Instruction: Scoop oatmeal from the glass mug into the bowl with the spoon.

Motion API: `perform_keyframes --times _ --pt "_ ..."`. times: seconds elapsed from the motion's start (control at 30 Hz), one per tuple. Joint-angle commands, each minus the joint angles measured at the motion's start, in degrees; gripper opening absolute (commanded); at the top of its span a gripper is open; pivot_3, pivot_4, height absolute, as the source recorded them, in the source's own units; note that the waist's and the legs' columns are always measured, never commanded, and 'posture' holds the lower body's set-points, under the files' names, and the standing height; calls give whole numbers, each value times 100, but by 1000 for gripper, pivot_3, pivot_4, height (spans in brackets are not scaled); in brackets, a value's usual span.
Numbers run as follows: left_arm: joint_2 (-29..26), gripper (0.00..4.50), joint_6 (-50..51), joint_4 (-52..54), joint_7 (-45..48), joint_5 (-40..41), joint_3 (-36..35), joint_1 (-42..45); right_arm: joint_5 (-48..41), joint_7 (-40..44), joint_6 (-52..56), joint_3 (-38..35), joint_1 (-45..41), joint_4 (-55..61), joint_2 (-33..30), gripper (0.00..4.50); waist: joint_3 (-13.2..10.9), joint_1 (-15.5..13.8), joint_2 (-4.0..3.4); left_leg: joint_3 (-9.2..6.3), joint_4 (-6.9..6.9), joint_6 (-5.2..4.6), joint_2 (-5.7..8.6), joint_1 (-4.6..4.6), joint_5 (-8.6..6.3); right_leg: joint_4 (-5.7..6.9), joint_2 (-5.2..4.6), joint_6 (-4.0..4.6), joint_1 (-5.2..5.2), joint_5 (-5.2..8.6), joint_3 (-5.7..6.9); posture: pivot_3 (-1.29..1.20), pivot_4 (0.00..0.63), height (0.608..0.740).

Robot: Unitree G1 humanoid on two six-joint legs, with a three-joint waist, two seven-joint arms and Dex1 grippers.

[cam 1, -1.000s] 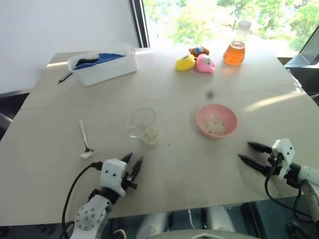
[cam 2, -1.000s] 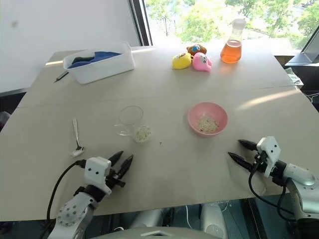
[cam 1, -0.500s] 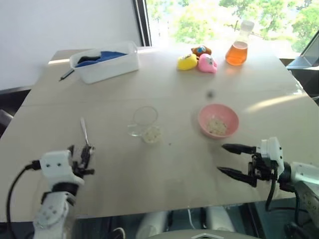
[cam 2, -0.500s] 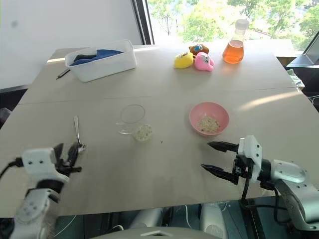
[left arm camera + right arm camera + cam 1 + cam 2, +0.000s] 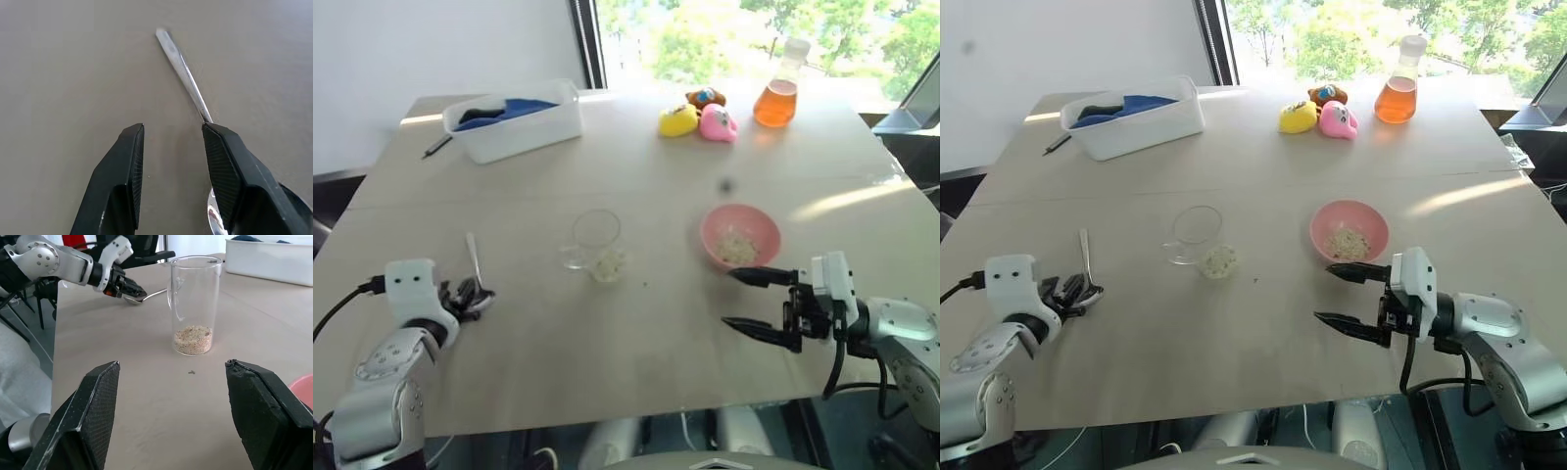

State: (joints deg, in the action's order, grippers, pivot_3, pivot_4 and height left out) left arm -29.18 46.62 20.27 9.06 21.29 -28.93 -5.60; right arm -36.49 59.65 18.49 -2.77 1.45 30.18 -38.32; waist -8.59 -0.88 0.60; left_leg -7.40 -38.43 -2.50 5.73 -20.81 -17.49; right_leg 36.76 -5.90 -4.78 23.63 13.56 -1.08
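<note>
Spoon (image 5: 183, 73), a slim shiny silver metal one with a long thin handle, lay flat on the pale desk (image 5: 656, 352) at the robot's left, its handle running away from the robot and its small oval bowl nearest. In the left wrist view one black finger (image 5: 222, 166) of the left gripper (image 5: 463, 296) sat over the neck of the handle just above the bowl, so the spoon lay along that finger rather than in the gap; the other finger stood off to the side over bare desk. The fingers were partly parted and held nothing. By my reading, the coming grasp turned on bringing the handle between them.

Well to the right stood the small clear glass mug (image 5: 595, 241) with pale oatmeal (image 5: 192, 339) in its bottom, then the shallow pink bowl (image 5: 740, 237), already holding some flakes. The right gripper (image 5: 754, 302) hovered just before the bowl, pointing left toward the mug, fingers wide and empty.
</note>
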Motion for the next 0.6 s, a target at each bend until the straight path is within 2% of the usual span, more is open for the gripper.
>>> perform_keyframes --times 0.03,0.2,0.47,0.6 --pt "-114 1938 78 63 131 42 -29 113 -73 -25 -68 -127 -24 73 -7 3458 0 0 3 -1 0 0 0 0 0 0 0 0 0 0 1 0 150 740" --pt "-48 1938 -84 180 256 -52 16 -43 -116 -131 -10 -148 -17 116 25 3458 -1 4 2 2 3 1 0 -2 0 -1 -1 0 6 0 -5 0 150 740" --pt "387 1938 -638 627 260 272 -468 -117 -179 -252 70 -184 25 160 -10 3458 -1 -3 4 1 3 1 -2 -2 1 0 -4 1 6 0 -3 0 150 740" --pt "328 1938 -537 519 131 47 -123 10 -205 -364 185 -104 -67 234 1 3458 -2 -2 4 3 3 1 -1 -2 1 0 -4 0 5 0 -5 0 150 740"
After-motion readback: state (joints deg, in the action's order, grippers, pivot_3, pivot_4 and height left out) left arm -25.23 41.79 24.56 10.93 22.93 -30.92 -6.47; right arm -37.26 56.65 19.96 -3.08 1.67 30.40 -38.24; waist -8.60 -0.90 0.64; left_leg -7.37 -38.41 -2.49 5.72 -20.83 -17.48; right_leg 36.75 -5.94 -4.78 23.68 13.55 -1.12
